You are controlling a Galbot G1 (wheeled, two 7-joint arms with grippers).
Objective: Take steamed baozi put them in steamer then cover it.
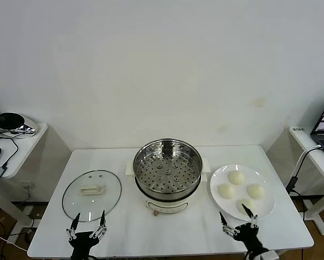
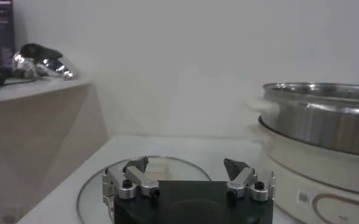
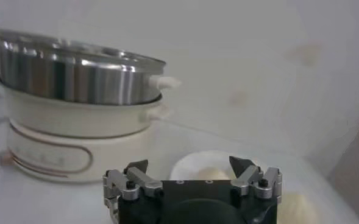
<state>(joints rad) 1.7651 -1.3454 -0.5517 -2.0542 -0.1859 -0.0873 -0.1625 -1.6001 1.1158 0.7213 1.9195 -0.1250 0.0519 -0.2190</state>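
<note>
Four baozi plated, seemingly; steamer uncovered

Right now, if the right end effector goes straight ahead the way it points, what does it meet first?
Probably the nearest bun on the white plate. The right end effector, open, sits at the table's near edge facing the plate; height is unclear, so it might catch the rim first.

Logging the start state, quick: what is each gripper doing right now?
Left gripper: open, empty, near the cover.
Right gripper: open, empty, by the plate.
</note>
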